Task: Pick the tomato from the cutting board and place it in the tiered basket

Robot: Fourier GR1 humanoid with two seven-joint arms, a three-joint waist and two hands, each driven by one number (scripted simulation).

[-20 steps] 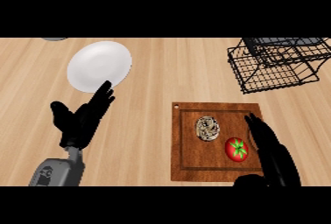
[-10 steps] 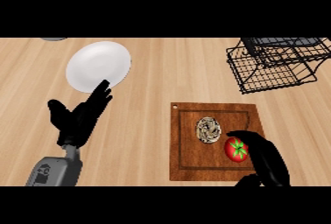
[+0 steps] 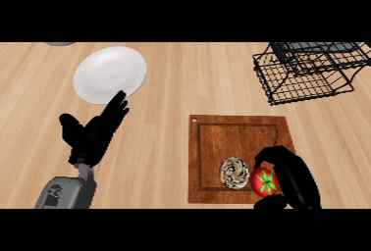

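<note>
1. The tomato (image 3: 264, 182) sits at the near right corner of the cutting board (image 3: 239, 132), red with a green star of stem on top. It is touching, or all but touching, a round brown patterned item (image 3: 233, 172) just to its left on the same board.

2. Right hand (image 3: 293, 179): a second ago its fingers lay straight alongside the tomato; half a second ago they began to bend. Now they arch over and curl round the tomato's far and right side, hiding part of it. The thumb's contact cannot be made out.

3. The tomato itself has shifted toward the near edge of the board across the three moments. Judgement: the grasp is closing, the lift has not begun.

4. The whole view has not slid, board and plate sitting much where they were before; the tomato's shift reads as object motion, not head motion.

5. Left hand (image 3: 94, 135): open, fingers straight and pointing up, resting at left below the white plate (image 3: 109, 74). Unchanged.

6. The tiered basket (image 3: 308, 73), black wire, stands at the far right, well apart from the board. Judgement: the carry is all still ahead, and the neighbouring brown item risks being nudged on lift.
</note>
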